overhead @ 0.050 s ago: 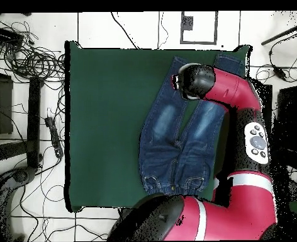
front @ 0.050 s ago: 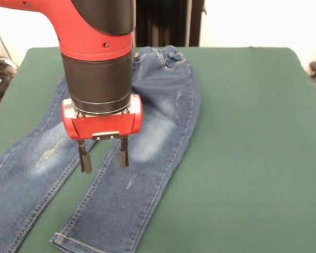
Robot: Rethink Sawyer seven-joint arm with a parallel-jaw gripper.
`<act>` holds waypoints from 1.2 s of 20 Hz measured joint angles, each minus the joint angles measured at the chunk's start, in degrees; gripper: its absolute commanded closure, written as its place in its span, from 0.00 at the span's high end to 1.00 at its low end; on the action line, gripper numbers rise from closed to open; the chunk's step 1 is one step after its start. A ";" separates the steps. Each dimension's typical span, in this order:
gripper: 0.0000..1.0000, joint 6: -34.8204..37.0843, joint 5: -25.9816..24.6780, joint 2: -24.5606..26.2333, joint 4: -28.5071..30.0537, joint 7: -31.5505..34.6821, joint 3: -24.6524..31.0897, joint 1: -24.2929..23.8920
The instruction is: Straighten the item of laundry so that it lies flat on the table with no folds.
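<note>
The item of laundry [front @ 0.050 s ago: 163, 100], small blue jeans with faded thigh patches, lies spread on the green table [front @ 0.050 s ago: 253, 132]. Its waistband is at the far edge and its two legs fan out toward the near edge. One hem [front @ 0.050 s ago: 89, 241] shows near the bottom; the other leg runs out of the picture at the lower left. My gripper [front @ 0.050 s ago: 104, 156] hangs open over the gap between the two legs, with nothing between its fingers. The tips do not touch the cloth. In the overhead view the jeans [overhead @ 0.050 s ago: 170, 135] lie right of centre, and the arm's wrist [overhead @ 0.050 s ago: 198, 80] covers the gripper.
The table's bare green top [overhead @ 0.050 s ago: 107, 126] stretches wide beside the jeans. Cables and dark stands [overhead @ 0.050 s ago: 25, 94] clutter the floor past one table edge. The arm's red body [overhead @ 0.050 s ago: 239, 189] overhangs the table's edge near the waistband.
</note>
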 measured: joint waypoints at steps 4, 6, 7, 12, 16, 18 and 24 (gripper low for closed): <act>1.00 -0.66 0.00 0.22 0.91 0.00 -0.01 0.01; 1.00 -0.90 0.01 0.60 0.99 0.00 -0.01 0.00; 1.00 -0.96 0.01 0.75 0.99 0.00 -0.01 0.00; 1.00 -1.50 0.02 2.33 0.98 0.00 0.00 0.00; 1.00 -1.72 0.02 3.82 0.97 0.00 -0.01 0.00; 1.00 -1.72 0.02 5.26 0.97 0.00 0.00 0.00; 1.00 -1.91 0.22 7.04 0.51 0.00 -0.07 0.01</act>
